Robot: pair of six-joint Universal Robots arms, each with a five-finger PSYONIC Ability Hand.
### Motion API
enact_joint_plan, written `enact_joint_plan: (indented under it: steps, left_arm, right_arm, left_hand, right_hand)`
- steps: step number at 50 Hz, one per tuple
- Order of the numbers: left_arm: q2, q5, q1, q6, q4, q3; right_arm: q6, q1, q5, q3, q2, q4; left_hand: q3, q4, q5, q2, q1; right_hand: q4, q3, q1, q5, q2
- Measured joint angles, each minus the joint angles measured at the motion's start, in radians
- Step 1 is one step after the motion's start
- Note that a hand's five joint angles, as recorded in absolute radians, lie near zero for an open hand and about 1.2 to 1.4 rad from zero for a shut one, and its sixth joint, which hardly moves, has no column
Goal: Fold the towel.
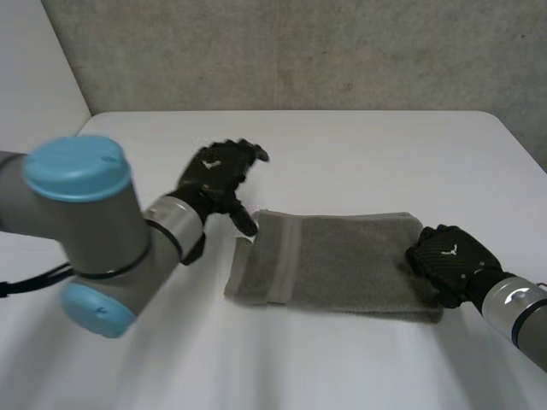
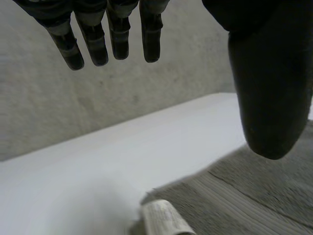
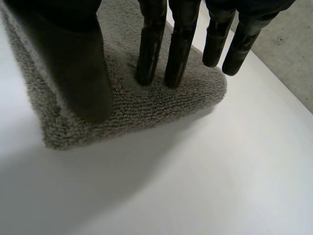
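1. While the grey towel lies flat on the white table, folded into a long strip running left-right in front of the robot, both hands are at its ends.
2. L hand: at the towel's left end, by the far corner. Head view shows it lifted off the table w/ the palm turned away from the robot.
3. L hand state: fingers straight and spread, holding nothing. The thumb hangs down over the corner; can't tell if its tip touches the cloth.
4. A white label sticks out at the towel edge just beside the L thumb (L wrist view).
5. R hand: on the towel's right end, near the front corner.
6. R hand state: fingers straight, not curled. Two fingertips and the thumb rest on top of the cloth, the other fingertips reach past the edge above bare table. Nothing pinched.
7. The towel's right end looks thick and rounded in the R wrist view, i.e. a doubled layer.
8. L arm, grey w/ a light-blue cap, sits near the camera at the left.
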Motion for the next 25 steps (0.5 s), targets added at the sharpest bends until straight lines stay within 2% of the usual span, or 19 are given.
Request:
enact_joint_plan:
  steps: [10,25]
  left_arm:
    - [0.118,0.009,0.028,-0.001,0.000,-0.080]
    - [0.114,0.012,0.026,-0.026,0.002,-0.120]
  right_arm:
    - [0.005,-0.004,0.009,0.073,-0.047,-0.015]
    - [0.006,-0.004,0.010,0.116,-0.056,-0.066]
  left_hand:
    - [0.000,0.000,0.000,0.000,0.000]
    - [0.000,0.000,0.000,0.000,0.000]
  right_hand:
    - [0.000,0.000,-0.061,-0.057,-0.027]
    - [0.000,0.000,-0.099,-0.100,-0.080]
